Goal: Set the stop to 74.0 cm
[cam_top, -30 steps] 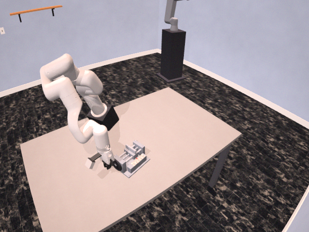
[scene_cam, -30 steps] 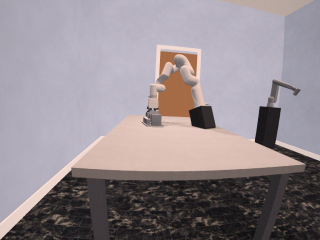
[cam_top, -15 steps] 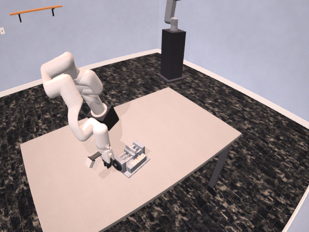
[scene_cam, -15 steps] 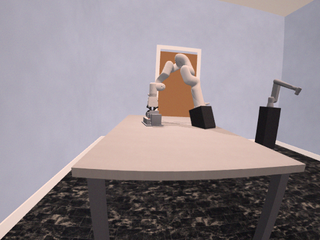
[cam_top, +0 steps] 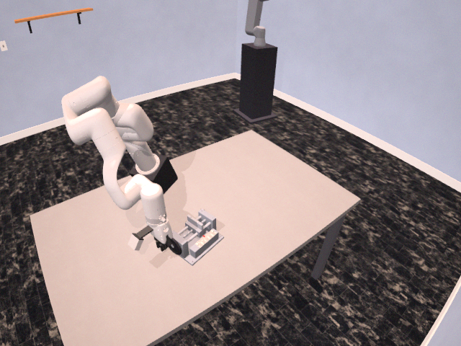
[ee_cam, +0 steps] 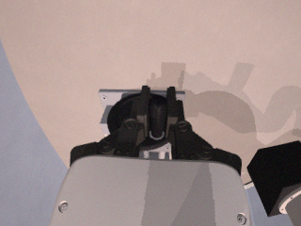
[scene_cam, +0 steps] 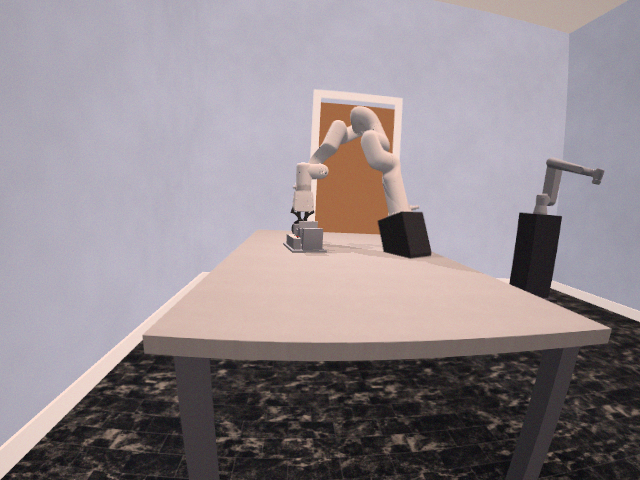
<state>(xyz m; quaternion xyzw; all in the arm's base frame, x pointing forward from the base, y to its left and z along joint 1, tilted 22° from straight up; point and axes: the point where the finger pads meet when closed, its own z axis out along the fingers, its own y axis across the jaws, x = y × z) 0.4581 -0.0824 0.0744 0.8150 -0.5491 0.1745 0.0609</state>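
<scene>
At the left end of the stop rig point(cam_top: 192, 262) point(scene_cam: 312, 239), top view, my end effector point(cam_top: 161, 246) point(scene_cam: 302, 219) point(ee_cam: 158, 97) is nearly shut, pinching the handwheel's dark grip point(ee_cam: 157, 115); the handwheel point(cam_top: 173, 246) point(ee_cam: 123, 110) sits right beside it, and the stop point(cam_top: 194, 224) lies further right, so I'd guess cranking comes next.

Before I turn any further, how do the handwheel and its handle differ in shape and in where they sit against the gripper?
The handwheel is a broad black disc; the handle is a slim, rounded grip. The handwheel reaches out past the gripper's fingers on one side, while the handle lies between them. Both are dark.
</scene>
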